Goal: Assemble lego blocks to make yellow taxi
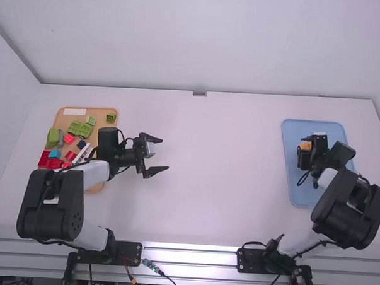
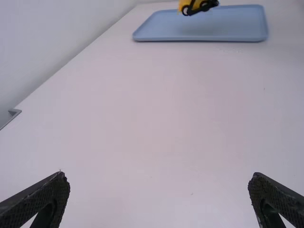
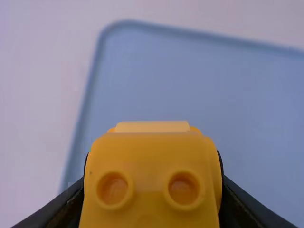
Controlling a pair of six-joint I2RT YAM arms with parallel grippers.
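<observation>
One white table, pale walls, left claw spread, right claw pinching taxi.

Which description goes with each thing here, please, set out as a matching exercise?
1. Yellow taxi
2. Left gripper
3. Blue tray
4. Tan tray

A. Flat on the table, below the right gripper
B. Carries red blocks and green ones
C. Held between the right gripper's fingers
D. Fingers apart, nothing between them

Pairs: 1-C, 2-D, 3-A, 4-B
</observation>
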